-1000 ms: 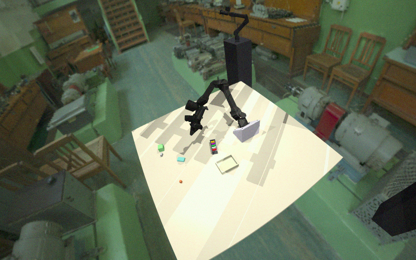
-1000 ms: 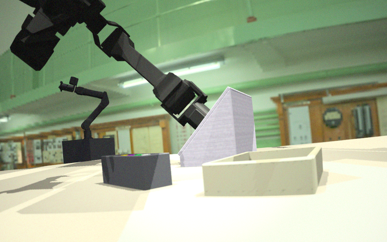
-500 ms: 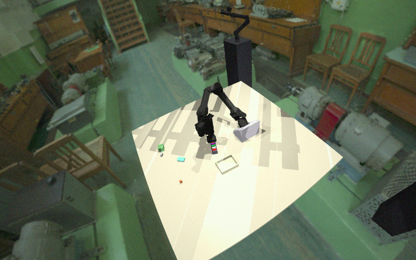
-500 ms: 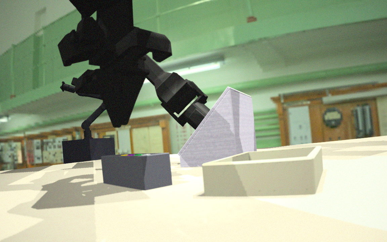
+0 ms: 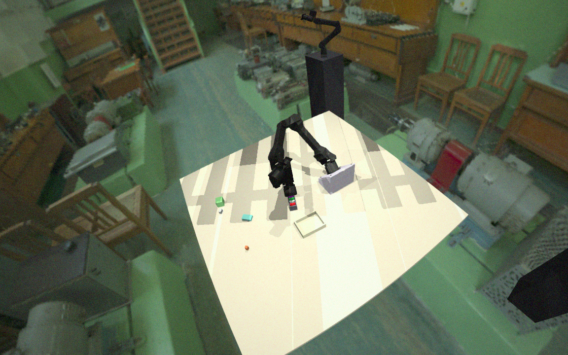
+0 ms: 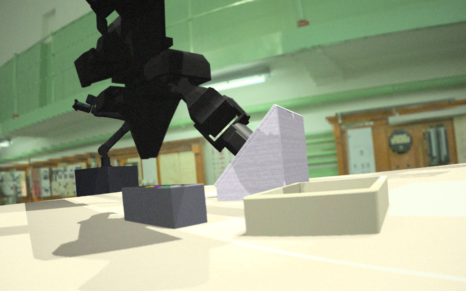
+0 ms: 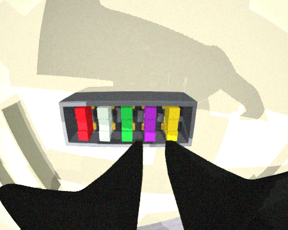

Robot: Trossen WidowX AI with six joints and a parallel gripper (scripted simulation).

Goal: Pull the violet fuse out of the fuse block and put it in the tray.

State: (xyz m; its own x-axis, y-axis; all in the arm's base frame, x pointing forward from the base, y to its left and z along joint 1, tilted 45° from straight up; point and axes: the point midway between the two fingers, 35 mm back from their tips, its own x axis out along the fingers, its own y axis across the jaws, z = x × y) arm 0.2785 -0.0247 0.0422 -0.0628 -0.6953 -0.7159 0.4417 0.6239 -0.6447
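Violet fuse (image 7: 150, 124) upright in grey fuse block (image 7: 128, 97), cream tray (image 6: 316, 208) beside

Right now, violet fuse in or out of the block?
In. The violet fuse sits seated in the block, between green and yellow; the gripper hovers above, holding nothing.

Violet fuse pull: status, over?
Gripper above the fuse block, fingers narrowly parted, holding nothing. Violet fuse seated between green fuse and yellow fuse. Tray beside the block, unobstructed.
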